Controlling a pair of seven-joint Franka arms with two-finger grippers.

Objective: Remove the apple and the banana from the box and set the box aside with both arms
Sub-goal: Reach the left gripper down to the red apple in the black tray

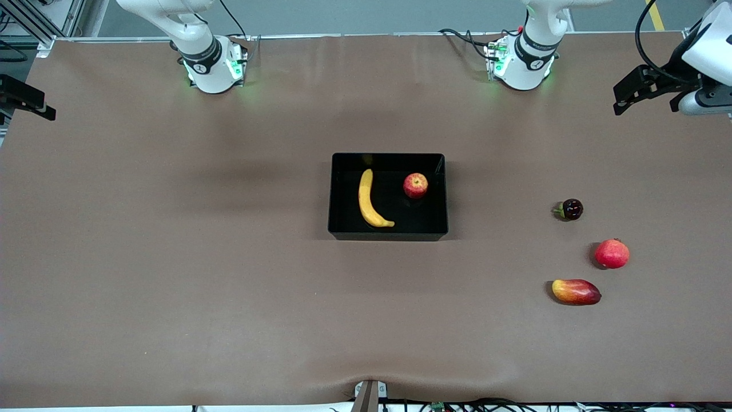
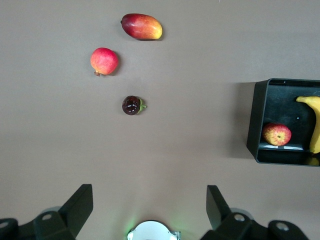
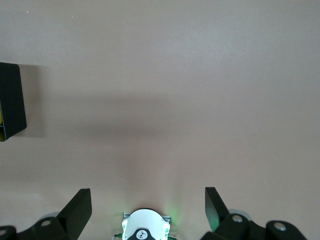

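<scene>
The black box sits mid-table. The yellow banana and the red apple with yellow streaks lie in it, apart, the apple toward the left arm's end. The left wrist view shows the box with the apple and part of the banana. My left gripper is open and empty, high over the table's left-arm end. My right gripper is open and empty, high over the right-arm end. The right wrist view shows one corner of the box.
Three other fruits lie toward the left arm's end: a dark round fruit with a green stem, a plain red round fruit with a crown and a red-and-yellow mango, the mango nearest the front camera. Both arm bases stand along the table's edge.
</scene>
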